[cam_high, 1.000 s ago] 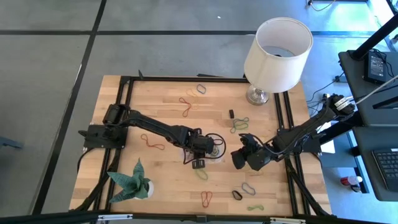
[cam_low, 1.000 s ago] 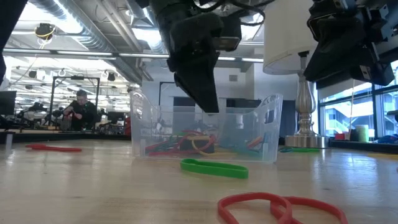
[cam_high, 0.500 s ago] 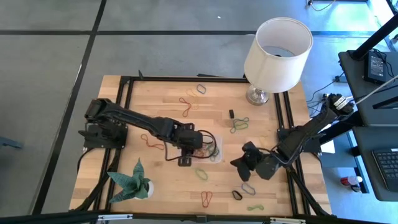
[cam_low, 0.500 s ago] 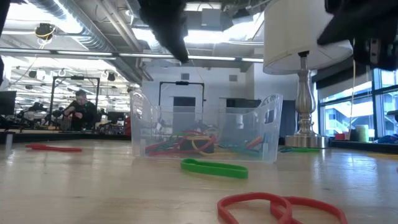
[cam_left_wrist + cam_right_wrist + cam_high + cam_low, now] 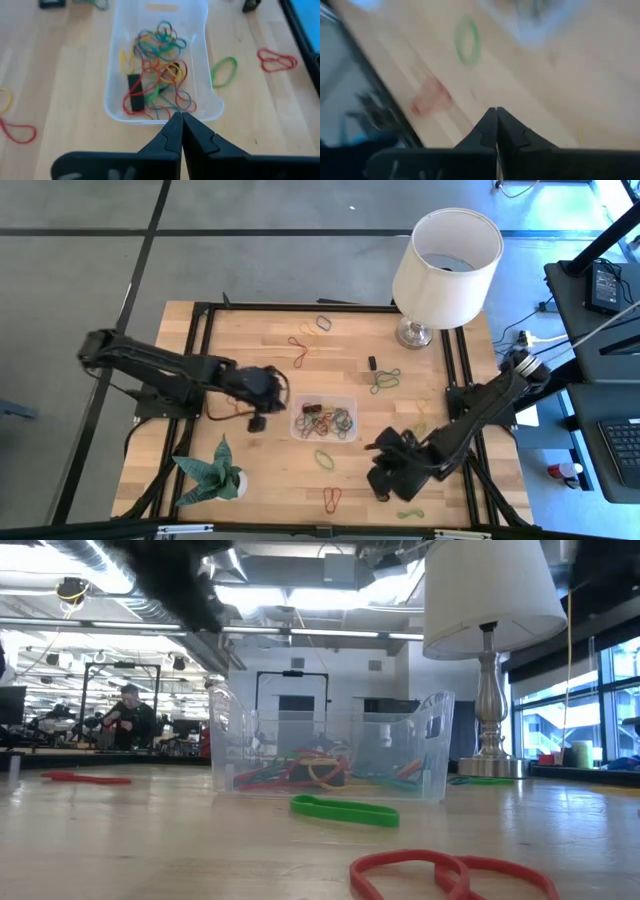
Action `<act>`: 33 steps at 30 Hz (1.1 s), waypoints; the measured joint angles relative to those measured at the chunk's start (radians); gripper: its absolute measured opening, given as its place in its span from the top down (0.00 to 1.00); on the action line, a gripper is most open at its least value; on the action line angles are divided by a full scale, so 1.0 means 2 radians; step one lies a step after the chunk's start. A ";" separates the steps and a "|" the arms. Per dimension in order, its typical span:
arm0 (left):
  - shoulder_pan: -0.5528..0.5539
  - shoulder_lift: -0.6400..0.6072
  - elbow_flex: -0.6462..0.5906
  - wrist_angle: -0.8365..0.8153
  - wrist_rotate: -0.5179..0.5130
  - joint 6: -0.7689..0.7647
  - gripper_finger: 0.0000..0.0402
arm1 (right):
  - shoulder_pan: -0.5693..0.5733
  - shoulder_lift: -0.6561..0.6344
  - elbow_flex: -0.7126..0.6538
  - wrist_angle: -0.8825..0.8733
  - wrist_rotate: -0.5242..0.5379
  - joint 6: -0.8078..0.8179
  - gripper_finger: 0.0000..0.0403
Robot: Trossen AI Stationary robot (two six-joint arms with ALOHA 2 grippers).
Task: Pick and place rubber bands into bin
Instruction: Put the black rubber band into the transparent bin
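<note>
Wooden tabletop point(image 5: 250, 330) carries everything I am working on, with a white lamp point(image 5: 445, 255) at its far right corner and a green folded-paper plant point(image 5: 212, 470) at its near left.

At the middle sits the bin point(image 5: 324, 419), the clear low-walled tray, and it already holds a tangle of rubber bands point(image 5: 157, 70) in red, yellow, green and blue, with a black block lying along one side. More bands remain loose on the wood: a green band point(image 5: 324, 459) just in front of the bin, a red band point(image 5: 331, 499) nearer the front edge, a red and yellow pair point(image 5: 243, 409) behind the bin, a green cluster point(image 5: 385, 379) towards the lamp, and a few at the far edge.

A second ago my left gripper point(image 5: 256, 421) hung open above the bin; now it has pulled away to the bin's left, its fingers pressed together with nothing between them. I read that as a drop just finished, the load now lying with the others in the tray.

Meanwhile my right gripper point(image 5: 380, 488) has swung from beside the bin down to the front right of the table, over the spot where a black band lay before. Its fingers point(image 5: 496, 131) meet at the tips; I cannot tell whether anything is pinched there.

Judging by the spread of bands left outside, the task is partly done, with many pickups to go.
</note>
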 joint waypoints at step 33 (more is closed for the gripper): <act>0.081 -0.255 -0.118 -0.044 0.062 0.090 1.00 | -0.004 0.230 0.107 -0.048 -0.219 0.125 0.98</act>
